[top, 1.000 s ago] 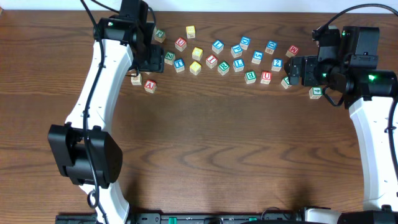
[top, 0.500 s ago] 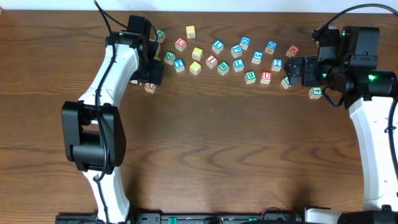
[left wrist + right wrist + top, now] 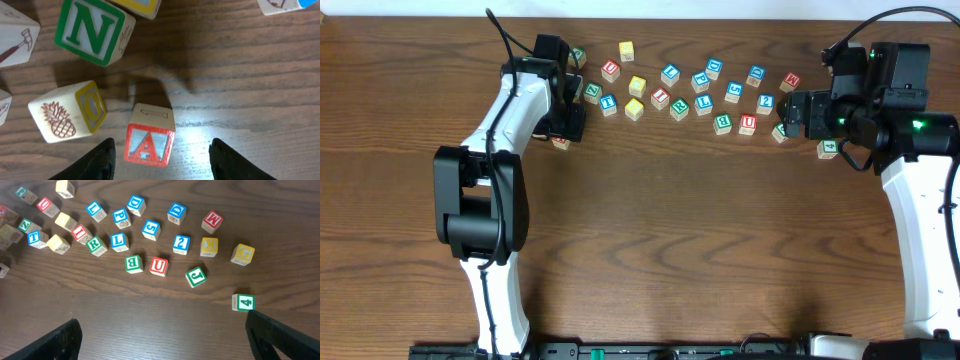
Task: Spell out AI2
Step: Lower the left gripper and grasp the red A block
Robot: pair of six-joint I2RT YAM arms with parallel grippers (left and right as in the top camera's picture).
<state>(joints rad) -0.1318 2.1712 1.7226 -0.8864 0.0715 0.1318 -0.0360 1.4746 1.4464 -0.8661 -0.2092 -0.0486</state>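
The red-framed "A" cube lies on the table between the open fingers of my left gripper, closer to the left finger and touching neither. In the overhead view the left gripper covers most of this cube. The red "I" cube sits in the middle of the scattered cubes and also shows in the right wrist view. The blue "2" cube lies further right and shows in the right wrist view too. My right gripper is open and empty above bare wood.
Several other letter and number cubes lie along the back of the table. A green "N" cube and a pineapple cube lie close to the "A". A green "4" cube sits by my right gripper's finger.
My left arm has swung its elbow to the right and brought the gripper down over the "A" cube. The right arm has not moved.
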